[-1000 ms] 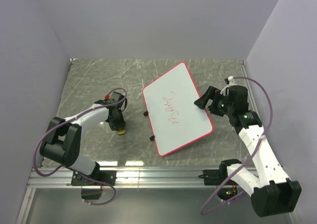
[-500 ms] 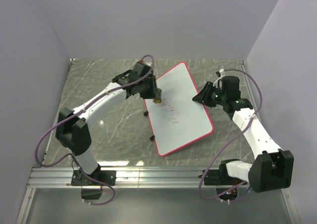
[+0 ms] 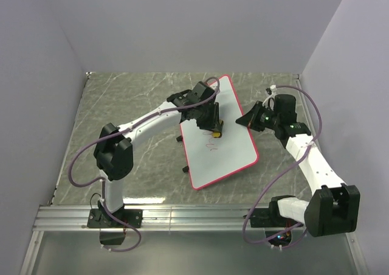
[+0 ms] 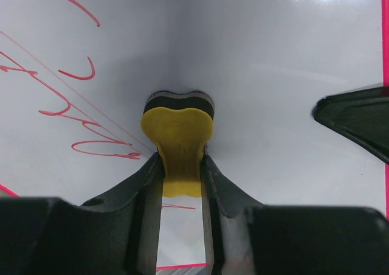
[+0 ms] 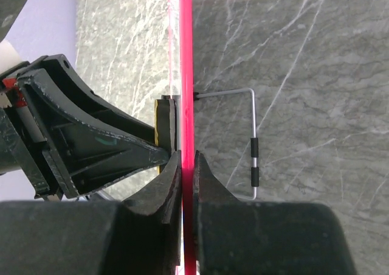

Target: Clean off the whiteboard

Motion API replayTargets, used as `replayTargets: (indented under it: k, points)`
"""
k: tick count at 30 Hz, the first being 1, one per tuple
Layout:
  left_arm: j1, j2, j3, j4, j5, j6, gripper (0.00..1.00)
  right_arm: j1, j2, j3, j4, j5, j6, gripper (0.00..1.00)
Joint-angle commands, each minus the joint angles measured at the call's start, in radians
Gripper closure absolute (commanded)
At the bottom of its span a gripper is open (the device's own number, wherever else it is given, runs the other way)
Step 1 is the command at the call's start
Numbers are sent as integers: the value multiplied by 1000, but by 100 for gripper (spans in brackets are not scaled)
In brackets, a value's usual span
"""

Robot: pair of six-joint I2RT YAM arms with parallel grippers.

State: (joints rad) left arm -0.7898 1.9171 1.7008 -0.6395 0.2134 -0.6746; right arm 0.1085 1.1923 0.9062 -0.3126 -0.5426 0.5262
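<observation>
whiteboard sits at centre frame; i judge it stiff, light and slick-faced, best held by the rim; right gripper pinches that rim, centre right; left gripper clenches the yellow eraser against the whiteboard.

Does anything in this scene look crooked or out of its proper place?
The whiteboard lies askew, turned diagonally to the edges of the table. The right gripper is shut on its right rim, and the left gripper holds a yellow eraser against it. Red scribbles are not yet wiped. Nothing looks damaged.
</observation>
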Motion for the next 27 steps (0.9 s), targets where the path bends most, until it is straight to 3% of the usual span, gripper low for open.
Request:
replayTargets:
  k: [1,5,8,12,21,27]
  points:
    - [-39,80,43,97,29,-37,100,19,-28,-33,-65,49,-92,100]
    - [21,77,-19,104,-20,-34,100,20,-60,-58,-68,46,-89,100]
    - [118,37,-179,251,46,-57,100,19,-77,-75,-65,35,-83,100]
    - [192,46,-280,304,52,-43,100,20,-89,-79,-71,36,-83,100]
    - [181,65,-210,265,64,-51,100,25,-109,-93,-69,27,-86,100]
    - [98,86,-1,166,61,-31,100,33,-125,-107,-56,20,-84,100]
